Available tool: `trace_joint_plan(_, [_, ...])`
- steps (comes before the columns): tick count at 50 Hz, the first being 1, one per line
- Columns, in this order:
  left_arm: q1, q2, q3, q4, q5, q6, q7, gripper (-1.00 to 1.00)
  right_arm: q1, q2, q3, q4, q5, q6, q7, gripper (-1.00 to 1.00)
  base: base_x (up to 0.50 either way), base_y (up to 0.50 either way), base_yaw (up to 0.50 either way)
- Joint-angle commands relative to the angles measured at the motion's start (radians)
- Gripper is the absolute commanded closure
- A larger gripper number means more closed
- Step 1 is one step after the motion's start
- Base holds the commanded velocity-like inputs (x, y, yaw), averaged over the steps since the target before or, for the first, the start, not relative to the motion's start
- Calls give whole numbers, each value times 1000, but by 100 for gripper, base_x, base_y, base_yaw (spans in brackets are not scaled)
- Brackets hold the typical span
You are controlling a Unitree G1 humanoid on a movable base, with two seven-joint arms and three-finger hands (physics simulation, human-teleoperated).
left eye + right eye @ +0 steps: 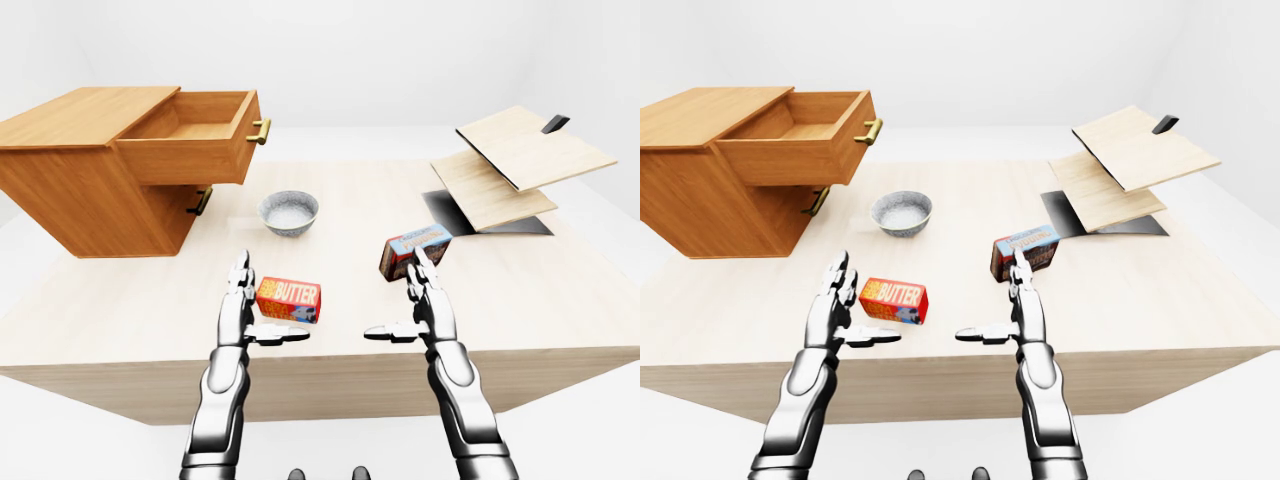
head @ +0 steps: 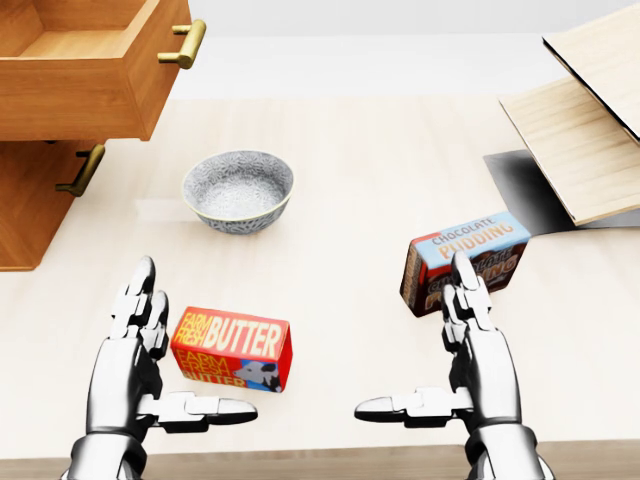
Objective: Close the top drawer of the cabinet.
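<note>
**Top drawer stands open as both hands hover over the counter**

Left-eye view: the wooden cabinet (image 1: 85,170) sits at the upper left of the pale counter (image 1: 560,300). Its top drawer (image 1: 190,135) is pulled well out, the inside bare, with a brass handle (image 1: 260,131) on its face. A second handle shows on the lower drawer (image 1: 185,212), which is pushed in. Near the cabinet, toward the middle of the view, stands a grey bowl (image 1: 289,212). At the upper right, tilted wooden boards (image 1: 520,160) overlap above a dark rectangle on the counter.

Head view: looking down, the left robot hand (image 2: 150,360) is low at the left, fingers pointing up the picture and thumb stretched sideways, spread and gripping nothing. Just beside it on the right lies a red butter box (image 2: 232,348); whether the thumb touches the box I cannot tell. The right robot hand (image 2: 455,355) mirrors it, spread too, thumb pointing left, its fingertips overlapping the lower edge of a chocolate pudding box (image 2: 465,260) in this view. Both hands are well apart from the open drawer at the top left.

Right-eye view: much the same scene, shifted slightly. Both silver arms rise from the bottom edge, the butter box lying between them but closer to the left one.
</note>
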Motion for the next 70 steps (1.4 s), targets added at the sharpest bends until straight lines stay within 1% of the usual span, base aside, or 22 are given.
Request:
trace_joint_plan(1, [2, 11, 24, -2, -18, 5, -27, -100, 11, -17, -33, 6, 10, -12, 40, -100, 0, 0, 0])
trace_joint_plan(6, [-3, 10, 24, -22, -20, 26, -30, -100, 7, -16, -34, 10, 8, -11, 44, -100, 0, 0, 0])
trace_joint_plan(12, [-14, 14, 29, 0, -23, 19, -40, -100, 54, -28, -58, 7, 26, -52, 83, -100, 0, 0, 0])
trace_joint_plan(15, [-18, 16, 32, -2, -25, 25, -42, -100, 32, -14, -47, 34, 8, -60, 66, -100, 0, 0, 0])
trace_joint_plan(16, [-21, 17, 35, -9, -29, 33, -42, -100, 24, -11, -41, 33, 4, -51, 58, -100, 0, 0, 0])
trace_joint_plan(19, [-28, 19, 38, -20, -32, 47, -43, -100, 15, -10, -34, 25, 1, -36, 50, -100, 0, 0, 0])
trace_joint_plan(20, [-29, 19, 38, -13, -33, 38, -45, -100, 15, -17, -39, 8, 7, -21, 57, -100, 0, 0, 0])
trace_joint_plan(21, [10, 0, 17, -54, -27, 48, -34, -100, 9, -18, -40, 9, 8, -18, 58, -100, 0, 0, 0])
trace_joint_plan(22, [61, -14, -11, -122, -16, 76, -23, -100, 3, -22, -42, 16, 5, -25, 62, -100, 0, 0, 0])
trace_joint_plan(23, [25, -4, 3, -100, -19, 75, -20, -100, 0, -24, -43, 16, 4, -24, 65, -100, 0, 0, 0])
trace_joint_plan(24, [23, -4, 4, -98, -20, 75, -20, -100, 0, -24, -43, 16, 3, -24, 65, -100, 0, 0, 0])
trace_joint_plan(25, [-105, 45, 70, -7, -67, 87, -53, -100, -10, -24, -46, -4, 10, 3, 65, -100, 0, 0, 0])
trace_joint_plan(26, [-143, 60, 88, 27, -78, 87, -62, -100, -13, -25, -48, -21, 15, 22, 65, -100, 0, 0, 0])
trace_joint_plan(27, [-145, 61, 89, 30, -79, 87, -62, -100, -13, -25, -48, -22, 15, 23, 66, -100, 0, 0, 0])
trace_joint_plan(29, [-184, 76, 97, 33, -79, 87, -60, -100, -28, -33, -49, -63, 2, 61, 61, -100, 0, 0, 0])
trace_joint_plan(30, [-196, 78, 95, 16, -77, 87, -57, -100, -33, -36, -53, -89, 4, 91, 65, -100, 0, 0, 0])
trace_joint_plan(35, [-218, 75, 76, -114, -47, 87, -48, -100, -97, -52, -75, -199, 12, 94, 65, -100, 0, 0, 0])
trace_joint_plan(40, [-254, 76, 82, -157, -54, 87, -42, -100, -187, -63, -82, -271, 14, 94, 57, -100, 0, 0, 0])
trace_joint_plan(47, [-305, 84, 85, -202, -69, 87, -34, -100, -250, -63, -76, -337, 24, 94, 28, -100, 0, 0, 0])
trace_joint_plan(53, [-310, 79, 80, -257, -81, 87, -22, -100, -250, -54, -59, -354, 24, 94, 1, -100, 0, 0, 0])
trace_joint_plan(57, [-292, 69, 72, -299, -90, 87, -15, -100, -227, -52, -49, -349, 22, 94, 26, -100, 0, 0, 0])
trace_joint_plan(70, [-302, 68, 67, -285, -92, 87, -19, -100, -226, -44, -45, -350, 28, 94, 30, -100, 3, -2, 0])
